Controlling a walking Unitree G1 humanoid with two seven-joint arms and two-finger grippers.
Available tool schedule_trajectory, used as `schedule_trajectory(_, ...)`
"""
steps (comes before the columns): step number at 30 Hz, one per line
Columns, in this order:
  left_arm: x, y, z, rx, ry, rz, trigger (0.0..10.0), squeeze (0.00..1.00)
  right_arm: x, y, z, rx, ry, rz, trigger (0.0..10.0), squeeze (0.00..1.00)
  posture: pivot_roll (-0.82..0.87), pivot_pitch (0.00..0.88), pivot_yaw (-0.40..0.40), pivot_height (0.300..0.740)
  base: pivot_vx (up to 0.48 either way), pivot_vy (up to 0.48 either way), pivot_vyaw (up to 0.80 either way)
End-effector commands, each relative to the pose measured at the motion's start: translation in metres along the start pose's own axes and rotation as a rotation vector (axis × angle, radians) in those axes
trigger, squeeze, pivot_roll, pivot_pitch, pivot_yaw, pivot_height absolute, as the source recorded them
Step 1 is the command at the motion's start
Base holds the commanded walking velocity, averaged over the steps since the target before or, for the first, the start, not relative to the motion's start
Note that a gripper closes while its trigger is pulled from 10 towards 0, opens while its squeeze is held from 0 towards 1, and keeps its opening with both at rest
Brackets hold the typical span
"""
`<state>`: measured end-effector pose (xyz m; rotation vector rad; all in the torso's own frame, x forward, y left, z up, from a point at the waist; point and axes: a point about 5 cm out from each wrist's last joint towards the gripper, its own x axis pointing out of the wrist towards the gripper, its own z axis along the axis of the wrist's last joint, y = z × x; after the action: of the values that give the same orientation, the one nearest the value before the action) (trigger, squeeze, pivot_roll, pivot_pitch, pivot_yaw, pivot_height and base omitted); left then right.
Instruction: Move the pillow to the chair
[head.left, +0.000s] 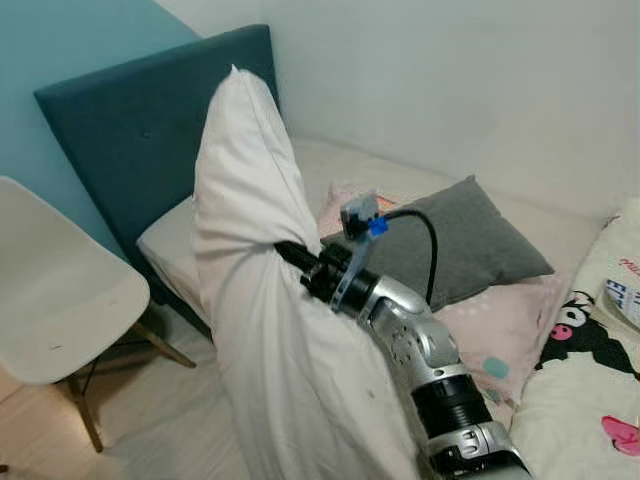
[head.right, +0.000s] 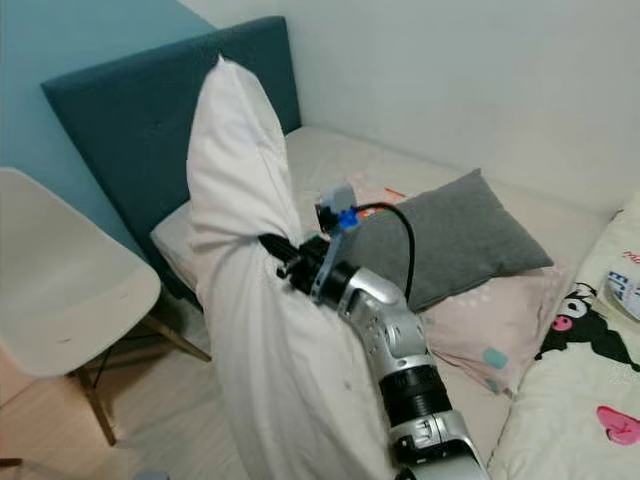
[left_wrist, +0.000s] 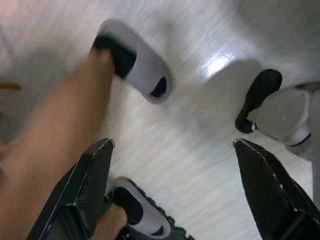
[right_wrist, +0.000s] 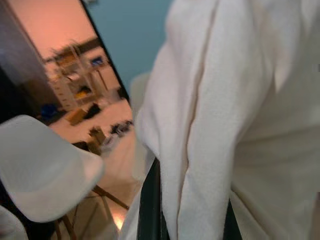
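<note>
Left eye view: right gripper (head.left: 290, 255) pinched into white pillow (head.left: 250, 300), held upright off the bed, chair (head.left: 60, 290) at left. Right wrist view: fabric bunched between fingers. Left wrist view: left gripper (left_wrist: 170, 192) spread, empty. Swing left, keep the pinch firm, clear the seat edge.

Teal upholstered headboard (head.left: 130, 140) far left, grey pillow (head.left: 460, 240) on pink pillow (head.left: 505, 335), cartoon-print blanket (head.left: 590, 390) near right
</note>
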<state>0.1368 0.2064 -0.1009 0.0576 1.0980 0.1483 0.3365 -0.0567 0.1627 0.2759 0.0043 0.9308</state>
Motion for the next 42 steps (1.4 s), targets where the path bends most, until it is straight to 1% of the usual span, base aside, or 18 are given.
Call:
schedule_trajectory(1,-0.001,0.002,-0.004,0.001,0.009,0.003,10.0,0.0,0.003,0.004,0.005,-0.043,-0.042,0.024,10.0,0.0,-0.09,0.05,0.043,0.74,0.0,0.0,0.0)
schedule_trajectory(4,-0.001,0.001,-0.004,-0.001,0.007,-0.002,10.0,0.0,-0.001,0.002,-0.017,-0.043,0.026,0.002,10.0,0.0,-0.09,0.051,0.042,0.74,0.0,0.0,0.0)
schedule_trajectory(7,-0.001,0.002,-0.005,-0.001,0.007,-0.002,10.0,0.0,-0.002,0.004,-0.022,-0.037,0.032,0.014,10.0,0.0,-0.09,0.052,0.042,0.74,0.0,0.0,0.0)
schedule_trajectory(8,-0.001,0.002,-0.005,0.0,0.006,-0.002,10.0,0.0,-0.002,0.007,-0.021,-0.06,0.017,0.035,10.0,0.0,-0.09,0.051,0.042,0.74,0.0,0.0,0.0)
schedule_trajectory(22,-0.001,0.004,-0.005,0.002,0.002,-0.002,10.0,0.0,0.004,0.012,-0.017,-0.049,-0.028,0.085,10.0,0.0,-0.09,0.049,0.047,0.74,0.0,0.0,0.8)
schedule_trajectory(42,-0.001,0.004,-0.002,0.001,-0.008,-0.005,10.0,0.0,0.009,0.023,-0.023,-0.043,-0.025,0.138,10.0,0.0,-0.09,0.044,0.043,0.74,0.0,0.0,0.8)
